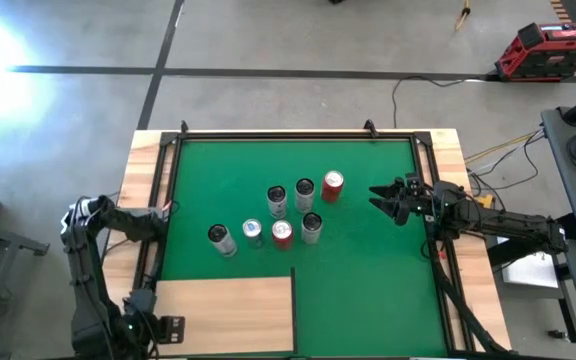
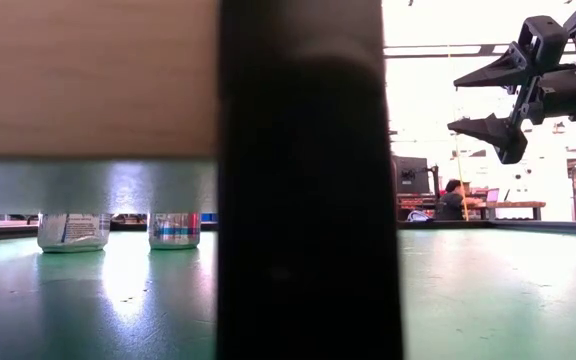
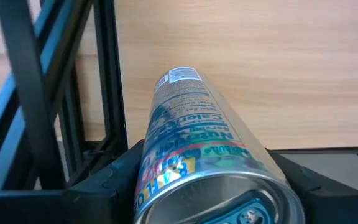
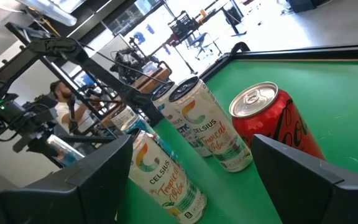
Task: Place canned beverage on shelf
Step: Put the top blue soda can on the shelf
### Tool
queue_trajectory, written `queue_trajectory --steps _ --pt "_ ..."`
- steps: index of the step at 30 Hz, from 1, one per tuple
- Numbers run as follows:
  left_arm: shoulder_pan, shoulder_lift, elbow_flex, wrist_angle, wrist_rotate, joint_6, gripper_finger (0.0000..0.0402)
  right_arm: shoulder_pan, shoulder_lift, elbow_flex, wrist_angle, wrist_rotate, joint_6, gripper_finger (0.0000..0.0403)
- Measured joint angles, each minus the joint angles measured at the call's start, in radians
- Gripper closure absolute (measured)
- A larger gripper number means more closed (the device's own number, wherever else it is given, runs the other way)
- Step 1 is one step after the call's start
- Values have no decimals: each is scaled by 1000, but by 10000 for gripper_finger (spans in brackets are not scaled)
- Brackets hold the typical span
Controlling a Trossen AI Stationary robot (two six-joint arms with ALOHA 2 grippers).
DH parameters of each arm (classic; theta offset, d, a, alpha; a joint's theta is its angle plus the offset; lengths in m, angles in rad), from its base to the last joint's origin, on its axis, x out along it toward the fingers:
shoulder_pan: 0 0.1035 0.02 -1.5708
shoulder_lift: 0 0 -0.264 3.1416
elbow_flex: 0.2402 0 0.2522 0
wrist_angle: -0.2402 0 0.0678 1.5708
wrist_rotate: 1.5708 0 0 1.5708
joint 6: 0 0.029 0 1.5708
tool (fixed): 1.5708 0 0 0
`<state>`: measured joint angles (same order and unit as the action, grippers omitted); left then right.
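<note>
Can [image 3: 197,155] held lengthwise in the closed left pincer [image 3: 207,186], its top toward the wrist camera and its base pointing at the shelf [image 1: 230,312], a pale wood panel; the can hangs over the shelf's outer left edge, beside the dark frame rails, and is not yet set down. Its label is multicoloured; a nutrition panel is visible, but the brand lettering is too distorted to read. In the high view the left pincer sits at the shelf's left corner and the can itself cannot be made out.

Progress, as a judgement: one can is grasped and carried to the shelf; standing it upright on the panel and releasing it remain. No can is seen standing on the shelf.

Away from the shelf, toward the middle of the green surface [image 1: 368,290], seven cans [image 1: 290,215] stand upright in a loose cluster. In the right wrist view, two of these read "CELSIUS", one with "Tropical" below; the red can [image 4: 278,124] at the cluster's far end from the shelf bears black script, only partly visible.

Right pincer [image 1: 385,200] hovers above the surface just beyond the red can, jaws apart and gripping nothing.
</note>
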<state>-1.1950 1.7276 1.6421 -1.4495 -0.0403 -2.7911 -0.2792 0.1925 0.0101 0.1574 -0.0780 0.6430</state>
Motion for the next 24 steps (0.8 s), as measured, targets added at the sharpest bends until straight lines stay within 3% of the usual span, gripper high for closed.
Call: queue_trajectory --steps 9,24 --pt "11 4 -1 62 -32 79 187 0 0 0 0 0 0 85" --pt "58 3 5 17 -32 291 187 0 0 0 -1 0 0 85"
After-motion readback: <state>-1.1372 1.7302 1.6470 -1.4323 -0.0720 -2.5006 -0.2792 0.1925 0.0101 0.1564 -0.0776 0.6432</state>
